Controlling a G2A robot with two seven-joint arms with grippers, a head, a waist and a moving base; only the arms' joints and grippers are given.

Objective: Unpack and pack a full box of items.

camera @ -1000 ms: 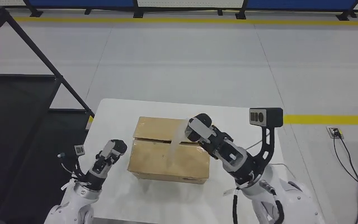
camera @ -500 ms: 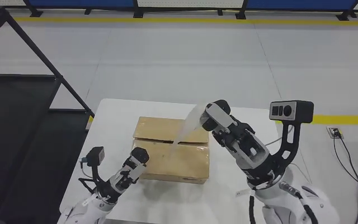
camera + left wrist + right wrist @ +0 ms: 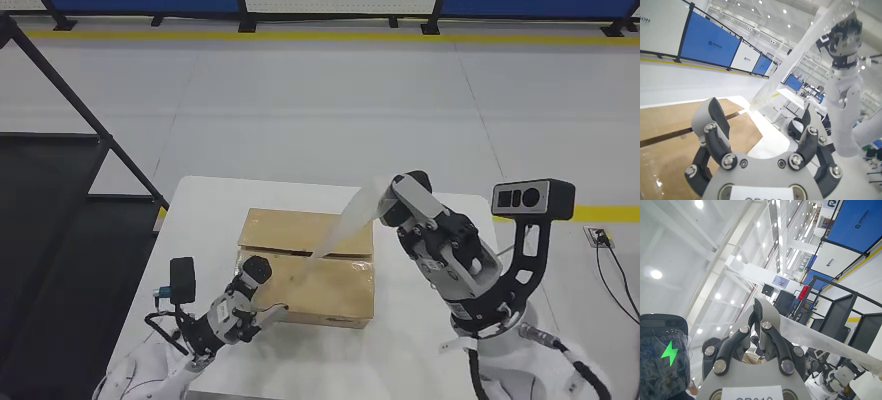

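The right pincer is raised near the far right corner of the box and pinched shut on one end of a strip of clear tape. From the pincer the tape hangs loose, down and to the left, above the top flaps of the cardboard box. Its lower end hangs free.

The tape looks thin, very light and limp, with a sticky side. It would likely cling to the pads, curl onto itself if slack, and could tear under a sharp pull. The end where it is gripped now seems the best place to hold it.

The left pincer is spread wide and holds nothing. It sits low at the near left side of the box, just beside the near edge, with one finger over the top flap. Whether it touches the cardboard cannot be told.

The box lies at the middle of the white bench with its flaps down. It looks stiff. Being full, it is probably heavy, so it is best taken by its sides.
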